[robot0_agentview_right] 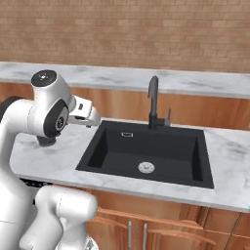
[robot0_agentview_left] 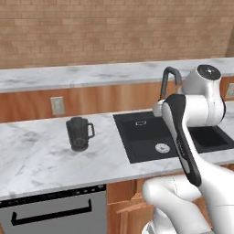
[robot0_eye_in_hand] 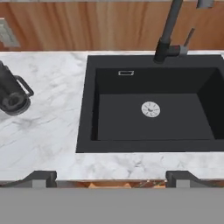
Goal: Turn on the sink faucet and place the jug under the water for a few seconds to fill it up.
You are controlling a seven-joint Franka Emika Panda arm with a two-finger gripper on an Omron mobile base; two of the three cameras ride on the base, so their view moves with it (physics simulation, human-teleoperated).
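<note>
Gripper (robot0_eye_in_hand: pixel 111 177) spread wide, holding nothing, poised above the counter's (robot0_eye_in_hand: pixel 52 144) near edge and looking down into the sink (robot0_eye_in_hand: pixel 153 144). The faucet (robot0_eye_in_hand: pixel 168 39) stands upright at the far rim, ahead and right, with no stream showing. The jug (robot0_eye_in_hand: pixel 12 94) sits upright on the counter, well left. Nothing blocks the reach.

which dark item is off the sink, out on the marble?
The jug: it stands upright on the white counter left of the sink. The faucet rises at the basin's back edge.
</note>
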